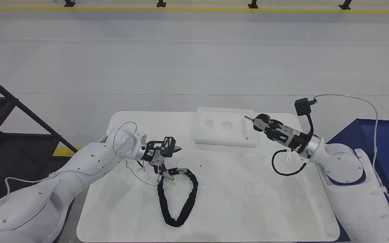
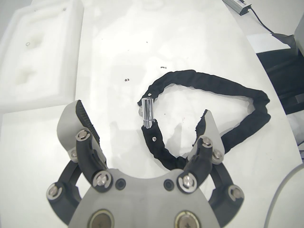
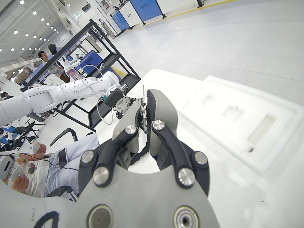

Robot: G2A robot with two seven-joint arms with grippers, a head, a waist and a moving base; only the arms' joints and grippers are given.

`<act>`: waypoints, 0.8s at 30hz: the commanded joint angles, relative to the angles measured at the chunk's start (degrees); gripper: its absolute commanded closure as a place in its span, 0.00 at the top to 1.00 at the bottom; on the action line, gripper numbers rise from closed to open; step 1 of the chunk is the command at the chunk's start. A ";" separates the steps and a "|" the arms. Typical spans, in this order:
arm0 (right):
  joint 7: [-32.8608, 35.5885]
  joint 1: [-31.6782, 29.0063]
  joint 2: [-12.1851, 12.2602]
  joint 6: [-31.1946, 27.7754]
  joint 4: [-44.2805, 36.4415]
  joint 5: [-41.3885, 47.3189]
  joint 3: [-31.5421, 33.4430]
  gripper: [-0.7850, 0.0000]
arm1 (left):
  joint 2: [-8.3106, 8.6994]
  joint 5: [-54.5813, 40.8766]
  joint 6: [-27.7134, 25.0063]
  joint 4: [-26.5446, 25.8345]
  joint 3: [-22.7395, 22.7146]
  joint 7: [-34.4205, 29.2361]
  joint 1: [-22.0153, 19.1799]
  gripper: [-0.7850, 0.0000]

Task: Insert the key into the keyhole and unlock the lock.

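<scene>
Toward the left half of the bench (image 1: 255,200) we see the chain lock (image 2: 201,78) lying flat. Its black fabric-sleeved chain forms a long loop that runs from the middle of the bench toward the near edge. The two ends of the chain meet at the chrome cylinder (image 2: 147,112), which sits at the end of the loop farthest from the near edge.

We find the left jaws over that same end of the lock, spread wide apart and holding nothing. From the left wrist camera the chrome cylinder lies between the two fingers, clear of the ribbed pad (image 2: 86,119) on one side. The other finger stands over a stretch of the chain, and we cannot tell whether it touches the sleeve.

Along the far edge, about midway, lies a white foam tray (image 1: 225,143) with shallow recesses cut into its top.

We see the right jaws raised above the bench just beside the right end of that tray, clamped together on the key (image 3: 143,93). The thin blade sticks out past the fingertips, and a small ring hangs between the pads. The key is well apart from the lock, with bare bench between them.

A few dark specks dot the bench near the chain.
</scene>
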 commanded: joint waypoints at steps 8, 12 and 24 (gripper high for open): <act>0.00 0.00 0.00 0.00 0.00 0.00 0.00 0.00 | -2.73 2.47 3.44 3.58 0.11 0.31 2.39 1.00; 0.00 0.00 0.00 0.00 0.00 0.00 0.00 0.00 | -3.99 4.56 4.18 5.31 0.11 1.21 2.60 1.00; 0.00 0.00 0.00 0.00 0.00 0.00 0.00 0.00 | -6.49 11.35 5.44 9.71 0.11 6.01 3.30 0.29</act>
